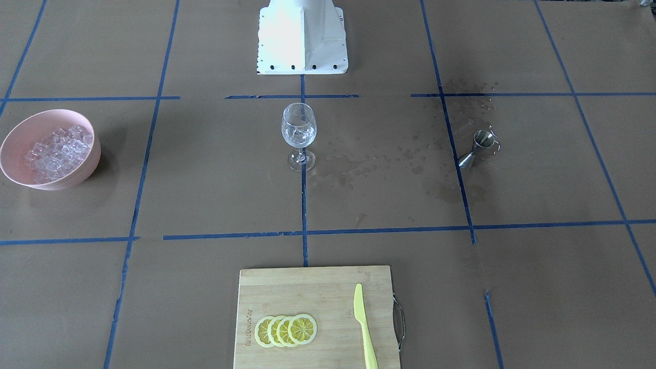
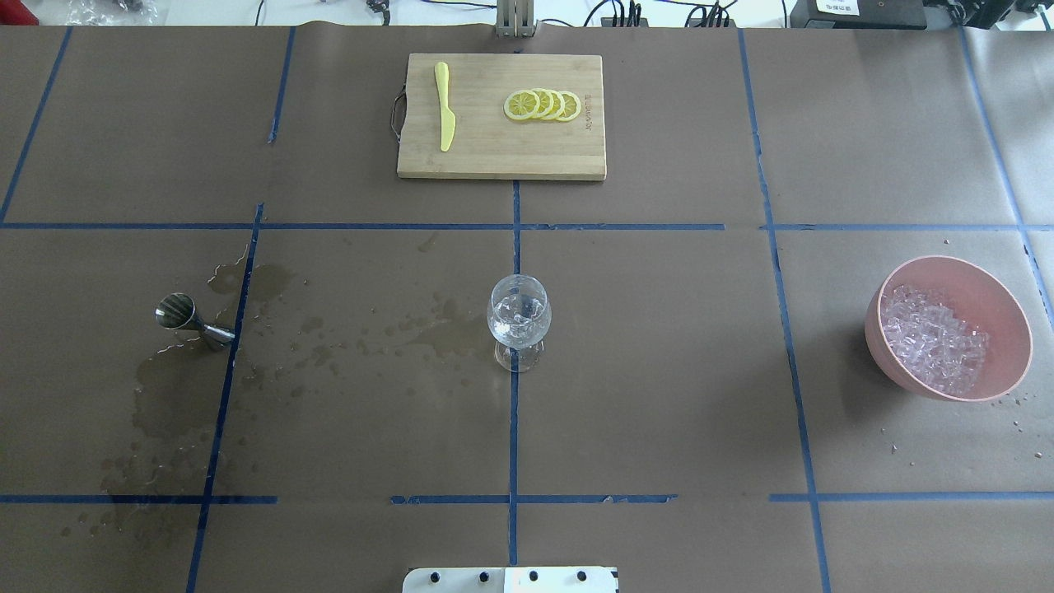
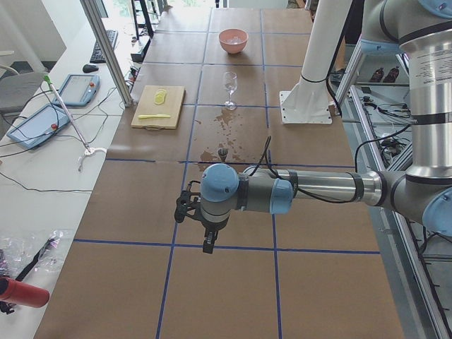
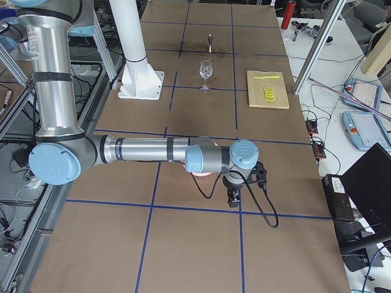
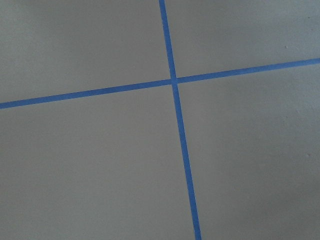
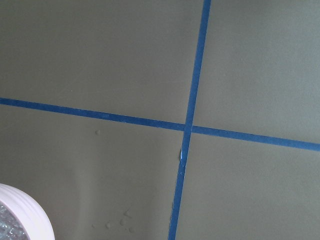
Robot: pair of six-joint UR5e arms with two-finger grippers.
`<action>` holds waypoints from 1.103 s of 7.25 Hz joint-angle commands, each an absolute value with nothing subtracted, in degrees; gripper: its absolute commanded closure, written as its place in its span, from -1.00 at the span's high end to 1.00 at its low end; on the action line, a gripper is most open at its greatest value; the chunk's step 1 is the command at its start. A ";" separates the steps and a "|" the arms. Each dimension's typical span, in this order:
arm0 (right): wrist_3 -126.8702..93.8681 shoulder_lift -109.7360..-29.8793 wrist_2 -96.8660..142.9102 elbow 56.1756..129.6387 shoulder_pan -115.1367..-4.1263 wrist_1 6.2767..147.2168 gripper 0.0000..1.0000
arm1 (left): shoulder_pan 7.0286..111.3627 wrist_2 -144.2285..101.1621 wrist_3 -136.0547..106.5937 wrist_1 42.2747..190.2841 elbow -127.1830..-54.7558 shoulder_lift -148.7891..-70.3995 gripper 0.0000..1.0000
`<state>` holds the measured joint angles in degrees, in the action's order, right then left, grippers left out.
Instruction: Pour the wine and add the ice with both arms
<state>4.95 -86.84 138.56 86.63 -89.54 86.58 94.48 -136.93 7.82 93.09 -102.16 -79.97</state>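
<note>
Illumination is bright, even and diffuse across the brown paper-covered desk (image 2: 659, 371). The white metal pedestal base (image 1: 302, 41) is bright in the front-facing view, but its surface detail is visible. The round pink bowl (image 2: 992, 296) casts a soft-edged shadow on its side toward the clear stemmed wine glass (image 2: 519, 317). The clear ice cubes (image 2: 930, 342) show small glints. Dark wet patches (image 2: 445, 329) beside the wine glass read matt, without glare. Both wrist views are flat, low in contrast and slightly soft. Side views are sharp.

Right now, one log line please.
wine glass: upright, ice inside | jigger: on wet paper | bowl: more ice | left gripper: clear of items, state unclear | right gripper: near bowl, state unclear
</note>
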 commanded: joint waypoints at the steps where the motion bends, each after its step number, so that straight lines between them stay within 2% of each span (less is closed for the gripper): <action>1: 5.01 -86.75 138.52 86.40 -89.91 85.96 1.00 | 94.48 -136.93 7.82 93.08 -102.13 -79.89 1.00; 8: 4.75 -87.45 135.61 87.19 -91.76 86.66 1.00 | 94.40 -137.20 6.34 93.16 -101.78 -79.89 1.00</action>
